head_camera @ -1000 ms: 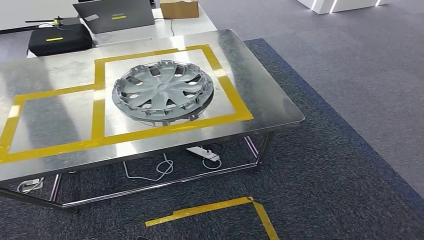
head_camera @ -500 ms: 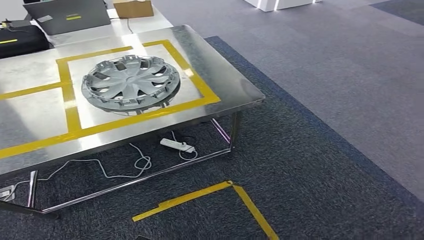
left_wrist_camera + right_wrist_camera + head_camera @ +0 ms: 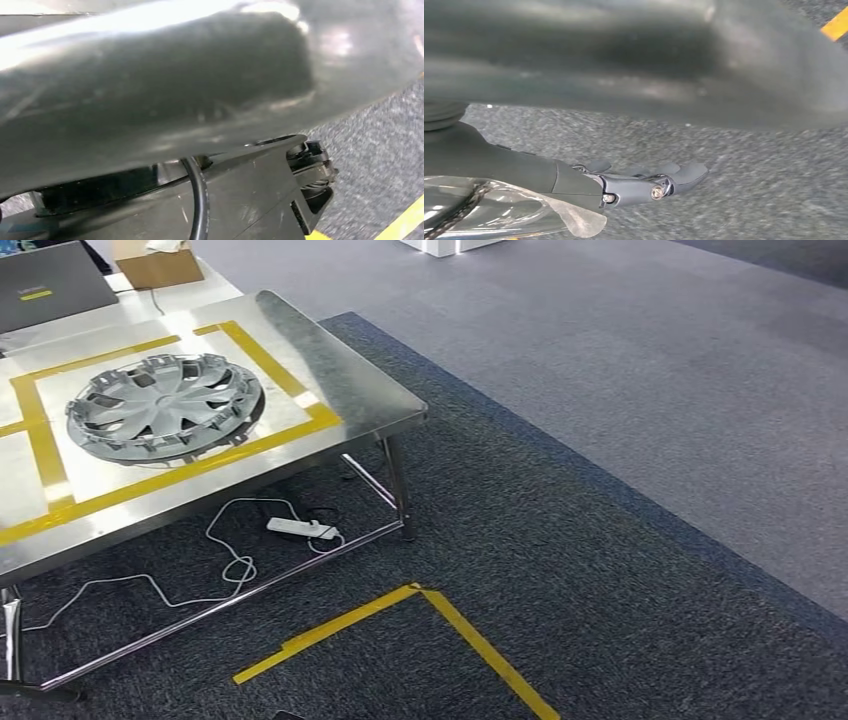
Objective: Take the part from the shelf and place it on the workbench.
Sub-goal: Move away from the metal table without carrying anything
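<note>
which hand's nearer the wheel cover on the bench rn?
Left, probably: the wheel cover lies on the workbench, off to the robot's left. The right hand hangs over carpet, holding nothing. Left hand's spot: also over carpet, near the yellow tape.

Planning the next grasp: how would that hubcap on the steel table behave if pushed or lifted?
The hubcap looks like thin moulded plastic, so probably light and slightly flexible. Lying flat on the smooth table, it would likely slide, not roll. Its rim clips look breakable.
</note>
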`<state>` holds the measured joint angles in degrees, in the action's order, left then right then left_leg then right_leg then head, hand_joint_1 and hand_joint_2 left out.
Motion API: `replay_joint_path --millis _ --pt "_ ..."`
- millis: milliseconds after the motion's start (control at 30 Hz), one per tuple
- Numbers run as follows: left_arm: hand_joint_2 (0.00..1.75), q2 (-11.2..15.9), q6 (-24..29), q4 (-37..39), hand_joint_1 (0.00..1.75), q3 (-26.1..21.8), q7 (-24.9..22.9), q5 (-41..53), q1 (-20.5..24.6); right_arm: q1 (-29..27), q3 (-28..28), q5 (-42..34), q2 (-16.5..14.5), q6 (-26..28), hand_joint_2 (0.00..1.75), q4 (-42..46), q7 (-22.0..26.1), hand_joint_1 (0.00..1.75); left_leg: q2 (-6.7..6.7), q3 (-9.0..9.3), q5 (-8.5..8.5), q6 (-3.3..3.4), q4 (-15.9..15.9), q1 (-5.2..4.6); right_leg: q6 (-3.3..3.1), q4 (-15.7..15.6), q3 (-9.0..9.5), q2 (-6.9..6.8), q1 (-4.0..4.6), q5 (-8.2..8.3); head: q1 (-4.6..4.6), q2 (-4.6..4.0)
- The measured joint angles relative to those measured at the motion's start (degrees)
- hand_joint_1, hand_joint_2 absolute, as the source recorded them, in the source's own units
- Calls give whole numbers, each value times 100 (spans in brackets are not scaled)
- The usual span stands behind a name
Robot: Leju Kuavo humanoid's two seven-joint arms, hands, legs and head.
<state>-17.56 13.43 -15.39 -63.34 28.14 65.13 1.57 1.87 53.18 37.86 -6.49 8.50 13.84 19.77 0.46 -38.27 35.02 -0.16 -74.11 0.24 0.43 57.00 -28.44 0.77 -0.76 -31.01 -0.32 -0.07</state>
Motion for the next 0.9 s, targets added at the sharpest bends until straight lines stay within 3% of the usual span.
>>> replay_joint_path --millis 67,100,167,200,267,333,400,467,500,533,600,667,767,833,900 --pt "0 -1 39 0 0 -3 -14 5 0 -5 0 5 0 -4 0 -1 13 0 -93 345 -351 125 524 -43 -11 13 -22 151 46 53 -1 1" --pt "0 3 61 -2 0 -7 -25 3 -2 -2 1 9 -9 -4 0 -7 17 0 -213 548 -503 221 883 -60 -10 16 -45 217 58 77 15 0" --pt "0 3 99 -7 0 -26 -43 -1 -14 19 3 14 -20 -5 0 -19 24 0 -414 796 -674 348 1386 -89 28 17 -104 352 40 131 40 0" --pt "0 4 120 -10 0 -40 -57 -4 -18 26 5 14 -28 -10 0 -26 25 0 -452 822 -672 375 1465 -103 66 12 -143 416 9 165 48 0" --pt "0 -7 148 -14 0 -62 -79 9 -10 11 9 16 -32 -23 0 -30 25 0 -359 873 -724 389 1659 -124 138 -1 -203 504 -41 212 26 1" --pt "0 -23 157 -17 0 -66 -91 50 10 -6 14 21 -33 -27 0 -32 24 0 -219 958 -767 403 1897 -94 174 155 -342 340 -30 92 37 -1" --pt "0 -29 163 -17 0 -69 -105 80 12 25 18 27 -34 -25 0 -34 25 0 -61 971 -787 391 1989 -70 228 744 -672 88 -28 -228 70 -2" --pt "0 -30 167 -17 0 -74 -115 95 4 43 21 33 -33 -25 0 -36 26 0 104 928 -787 377 1971 -64 310 1369 -971 -15 -59 -447 83 -1" --pt "0 -30 168 -17 0 -75 -120 107 3 34 24 33 -32 -24 0 -36 24 0 179 908 -781 361 1949 -55 350 1441 -992 -43 -78 -415 81 0" --pt "0 -30 168 -17 0 -76 -123 120 4 21 31 32 -30 -22 0 -36 19 0 246 887 -771 336 1916 -39 385 1285 -894 -75 -98 -286 84 1" --pt "0 -25 168 -20 0 -76 -132 144 5 16 53 32 -28 -17 0 -36 7 0 367 845 -725 249 1812 -9 446 580 -488 -237 -124 22 90 1" --pt "0 -19 170 -24 0 -76 -137 155 9 36 72 32 -35 -15 0 -37 -1 0 455 803 -667 146 1685 -13 389 118 -226 -353 -121 147 74 -1" --pt "0 -14 175 -26 0 -76 -144 182 18 25 87 36 -43 -13 0 -38 15 0 531 796 -658 51 1630 -8 216 105 -286 -269 -96 166 39 -1" --pt "0 -14 176 -26 0 -76 -147 206 19 15 109 38 -42 -2 0 -38 41 0 378 751 -496 -6 1486 24 131 102 -313 -186 -95 204 35 -1" --pt "0 -12 176 -26 0 -76 -147 220 16 31 122 39 -42 6 0 -38 62 0 118 550 -97 -34 949 39 65 99 -338 -87 -90 256 28 -1"
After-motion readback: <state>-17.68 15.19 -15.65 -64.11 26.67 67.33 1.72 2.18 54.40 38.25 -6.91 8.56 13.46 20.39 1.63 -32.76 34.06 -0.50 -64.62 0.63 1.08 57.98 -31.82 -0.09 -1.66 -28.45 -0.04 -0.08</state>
